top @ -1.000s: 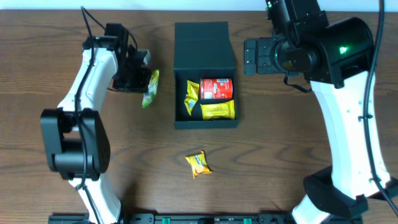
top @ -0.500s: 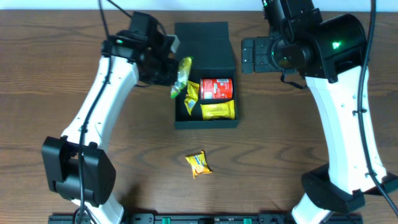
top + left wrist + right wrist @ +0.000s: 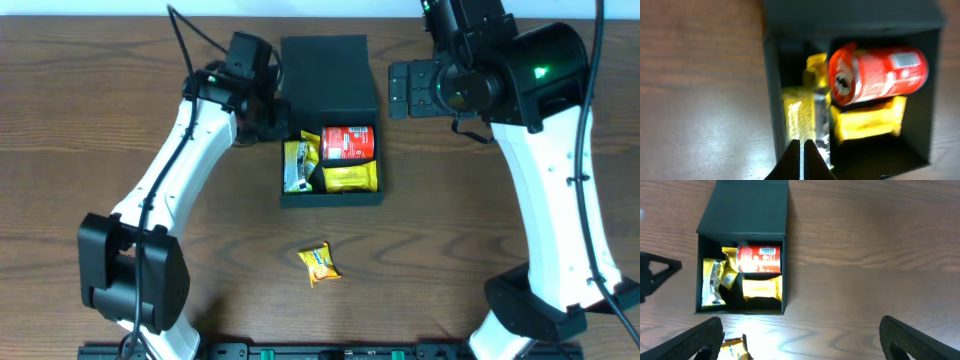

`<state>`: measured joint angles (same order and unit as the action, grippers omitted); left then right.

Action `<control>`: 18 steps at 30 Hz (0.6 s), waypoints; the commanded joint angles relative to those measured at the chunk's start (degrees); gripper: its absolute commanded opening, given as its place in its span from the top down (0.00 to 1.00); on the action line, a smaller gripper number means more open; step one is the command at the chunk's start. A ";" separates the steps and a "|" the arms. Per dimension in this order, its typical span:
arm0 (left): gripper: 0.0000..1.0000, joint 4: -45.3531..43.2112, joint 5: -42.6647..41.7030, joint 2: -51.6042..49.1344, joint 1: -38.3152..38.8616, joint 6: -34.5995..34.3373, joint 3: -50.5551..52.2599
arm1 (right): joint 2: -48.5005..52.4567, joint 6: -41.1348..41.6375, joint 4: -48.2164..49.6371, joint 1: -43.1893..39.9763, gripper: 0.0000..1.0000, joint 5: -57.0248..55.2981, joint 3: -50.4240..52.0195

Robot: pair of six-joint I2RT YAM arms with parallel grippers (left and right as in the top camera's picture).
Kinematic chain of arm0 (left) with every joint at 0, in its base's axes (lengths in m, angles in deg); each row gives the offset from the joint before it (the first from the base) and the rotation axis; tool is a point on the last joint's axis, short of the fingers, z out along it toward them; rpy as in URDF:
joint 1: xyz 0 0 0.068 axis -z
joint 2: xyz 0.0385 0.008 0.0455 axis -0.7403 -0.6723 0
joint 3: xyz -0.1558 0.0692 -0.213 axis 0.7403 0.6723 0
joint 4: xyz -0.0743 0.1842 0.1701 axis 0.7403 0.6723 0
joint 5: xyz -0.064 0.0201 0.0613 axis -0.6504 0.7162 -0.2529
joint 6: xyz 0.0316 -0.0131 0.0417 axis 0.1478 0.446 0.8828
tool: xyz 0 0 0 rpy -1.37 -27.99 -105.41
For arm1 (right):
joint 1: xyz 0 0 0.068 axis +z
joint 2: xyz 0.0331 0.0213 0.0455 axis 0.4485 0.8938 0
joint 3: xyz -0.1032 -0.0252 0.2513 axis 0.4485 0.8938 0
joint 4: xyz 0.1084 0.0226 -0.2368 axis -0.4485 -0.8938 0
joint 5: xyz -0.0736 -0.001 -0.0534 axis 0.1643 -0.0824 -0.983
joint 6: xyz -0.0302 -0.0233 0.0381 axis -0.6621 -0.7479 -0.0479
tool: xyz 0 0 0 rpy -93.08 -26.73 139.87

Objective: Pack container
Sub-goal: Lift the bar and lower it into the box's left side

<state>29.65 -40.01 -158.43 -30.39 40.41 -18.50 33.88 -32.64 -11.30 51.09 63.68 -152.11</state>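
The container, a dark teal box (image 3: 328, 70) with its flap lid folded back, lies open at the table's middle; it also shows in the left wrist view (image 3: 771, 90) and the right wrist view (image 3: 745, 207). Inside lie a red can (image 3: 348, 142), a yellow packet (image 3: 350, 178) and a small yellow packet (image 3: 311, 147). My left gripper (image 3: 280, 125) is over the box's left wall, its jaws (image 3: 801, 146) empty, and a green-yellow packet (image 3: 805, 117) lies in the box's left side (image 3: 297, 165). My right gripper (image 3: 405, 90) is wide open and empty (image 3: 810, 345), right of the box.
A yellow-orange snack packet (image 3: 319, 264) lies on the wooden table in front of the box; it also shows at the bottom left of the right wrist view (image 3: 732, 350). Both arm bases stand at the table's near edge.
My left arm has carried the green-yellow packet from the table's left over the box wall and down into the box's left side. The right arm has stayed still.
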 commanded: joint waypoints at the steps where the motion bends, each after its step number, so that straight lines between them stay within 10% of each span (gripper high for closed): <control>1: 0.94 0.11 0.28 -0.22 0.04 -1.31 0.72 | 0.50 -0.70 -0.20 -0.42 0.01 -0.37 0.07; 14: 0.93 3.89 -0.24 -0.24 5.86 5.40 1.20 | 0.50 -0.72 -0.20 -0.42 0.01 -0.37 0.07; 18: 0.60 5.16 7.93 -0.24 9.64 1.60 1.20 | 0.48 -0.72 -0.20 -0.42 0.01 -0.37 0.07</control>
<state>34.10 -38.92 -158.48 -22.39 44.28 -17.60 33.88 -32.67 -11.30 51.09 63.68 -152.11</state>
